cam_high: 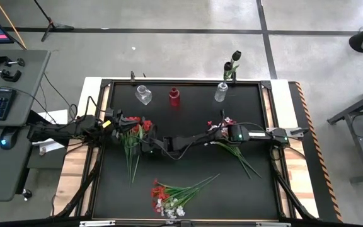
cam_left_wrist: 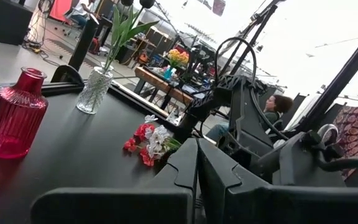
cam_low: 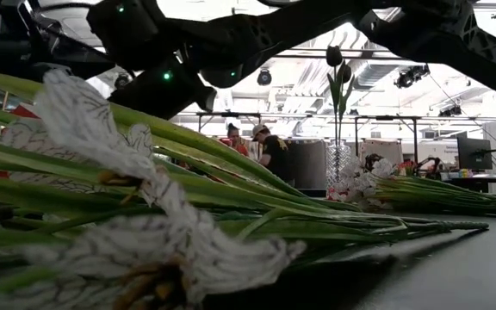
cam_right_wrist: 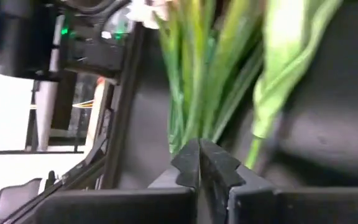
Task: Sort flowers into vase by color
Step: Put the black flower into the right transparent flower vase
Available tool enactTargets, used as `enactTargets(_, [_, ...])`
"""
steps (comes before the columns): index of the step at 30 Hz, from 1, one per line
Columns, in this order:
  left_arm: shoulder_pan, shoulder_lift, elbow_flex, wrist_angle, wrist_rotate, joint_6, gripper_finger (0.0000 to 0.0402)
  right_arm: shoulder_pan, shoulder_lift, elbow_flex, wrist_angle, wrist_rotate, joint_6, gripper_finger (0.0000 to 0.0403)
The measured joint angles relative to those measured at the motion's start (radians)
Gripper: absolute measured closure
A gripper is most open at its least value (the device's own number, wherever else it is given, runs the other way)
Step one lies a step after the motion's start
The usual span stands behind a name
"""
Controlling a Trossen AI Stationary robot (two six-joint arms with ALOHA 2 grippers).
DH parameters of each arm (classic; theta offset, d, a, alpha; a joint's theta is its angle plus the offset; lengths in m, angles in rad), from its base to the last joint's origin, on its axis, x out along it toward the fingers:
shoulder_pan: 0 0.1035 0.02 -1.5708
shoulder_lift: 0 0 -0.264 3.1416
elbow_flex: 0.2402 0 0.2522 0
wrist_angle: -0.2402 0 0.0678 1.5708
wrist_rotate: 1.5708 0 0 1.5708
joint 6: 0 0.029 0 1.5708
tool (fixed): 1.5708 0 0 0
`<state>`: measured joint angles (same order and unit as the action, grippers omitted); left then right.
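Three flower bunches on the bench (cam_high: 188,157): red flowers (cam_high: 133,126) centre-left, mixed flowers (cam_high: 172,197) bottom centre, a third bunch (cam_high: 232,148) centre-right. Left tool (cam_left_wrist: 196,163) and right tool (cam_right_wrist: 199,158) both pressed together, the left one empty. Stems likely light, springy; pinch mid-stem.

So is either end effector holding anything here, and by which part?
Left end effector: shut, nothing in it. Right end effector: shut, its tips at the green stems of a flower spray; whether a stem is pinched cannot be told.
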<state>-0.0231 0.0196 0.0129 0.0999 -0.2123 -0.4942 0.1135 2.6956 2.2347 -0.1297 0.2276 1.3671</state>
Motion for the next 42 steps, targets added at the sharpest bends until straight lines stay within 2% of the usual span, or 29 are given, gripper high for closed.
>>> enactTargets(5, [0.0,0.0,0.0,0.0,0.0,0.0,0.0402,-0.013,-0.002,0.002,-0.095,-0.048,0.1,0.0402])
enactTargets(15, [0.0,0.0,0.0,0.001,0.0,0.0,0.0402,-0.053,-0.016,0.009,-0.321,-0.188,0.116,0.0403])
enactTargets(21, [0.0,0.0,0.0,-0.001,0.0,0.0,0.0402,-0.059,-0.097,0.002,-0.513,-0.171,-0.103,0.0403])
enactTargets(25, [0.0,0.0,0.0,0.001,0.0,0.0,0.0402,-0.054,-0.194,-0.003,-0.834,-0.147,-0.309,0.0403])
enactTargets(29, [0.0,0.0,0.0,0.004,0.0,-0.003,0.0402,-0.024,-0.331,-0.001,-1.19,-0.034,-0.424,0.0403])
enactTargets(31, [0.0,0.0,-0.001,0.03,0.0,-0.007,0.0402,-0.008,-0.401,-0.025,-1.28,0.006,-0.449,0.0403])
enactTargets(33, [0.0,0.0,-0.001,0.059,0.001,-0.048,0.0402,0.006,-0.486,-0.099,-1.311,0.035,-0.452,0.0403])
enactTargets(36, [0.0,0.0,-0.001,0.11,0.0,-0.106,0.0402,0.026,-0.661,-0.29,-1.286,0.066,-0.412,0.0403])
enactTargets(39, [0.0,0.0,-0.001,0.162,-0.016,-0.138,0.0402,0.066,-0.868,-0.569,-1.188,0.077,-0.317,0.0403])
enactTargets(42, [0.004,0.003,-0.001,0.213,-0.139,-0.191,0.0402,0.117,-1.086,-0.874,-1.012,0.068,-0.204,0.0403])
